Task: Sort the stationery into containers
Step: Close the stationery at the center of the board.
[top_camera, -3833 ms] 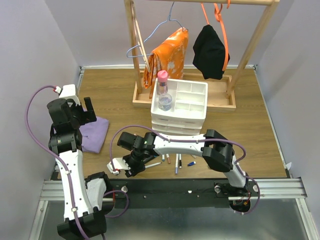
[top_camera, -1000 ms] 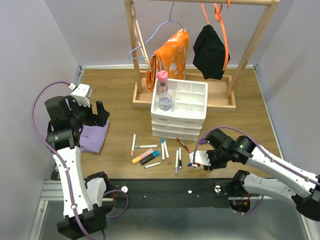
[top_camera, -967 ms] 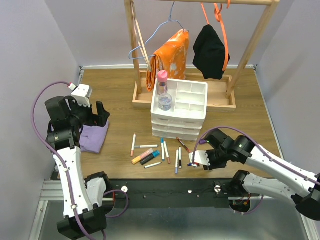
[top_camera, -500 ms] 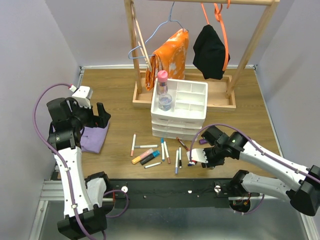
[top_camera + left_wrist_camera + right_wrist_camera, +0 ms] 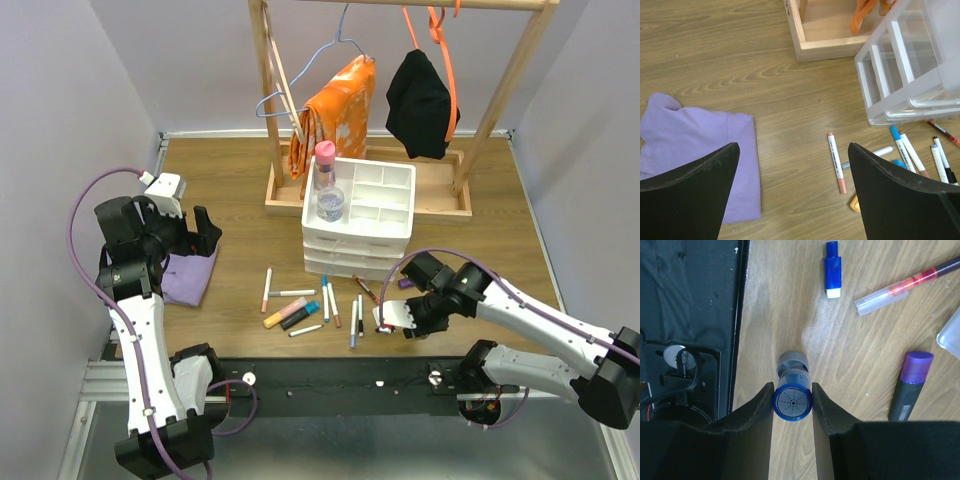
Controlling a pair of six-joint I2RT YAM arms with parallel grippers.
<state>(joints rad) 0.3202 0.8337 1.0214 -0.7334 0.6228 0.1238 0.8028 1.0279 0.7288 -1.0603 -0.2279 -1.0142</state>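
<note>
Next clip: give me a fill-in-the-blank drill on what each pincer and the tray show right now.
The right pincer is shut on a small bottle with a ___ cap.
The left pincer is ___, holding nothing.
The tall bottle in the divided tray has a ___ cap.
Missing: blue; open; pink.

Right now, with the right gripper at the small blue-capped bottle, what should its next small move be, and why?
Probably a straight lift. In the right wrist view the right gripper closes on both sides of the small blue-capped bottle, which seems to stand upright on the wooden table. A black marker with a purple cap lies close by, so dragging sideways could knock it.
</note>
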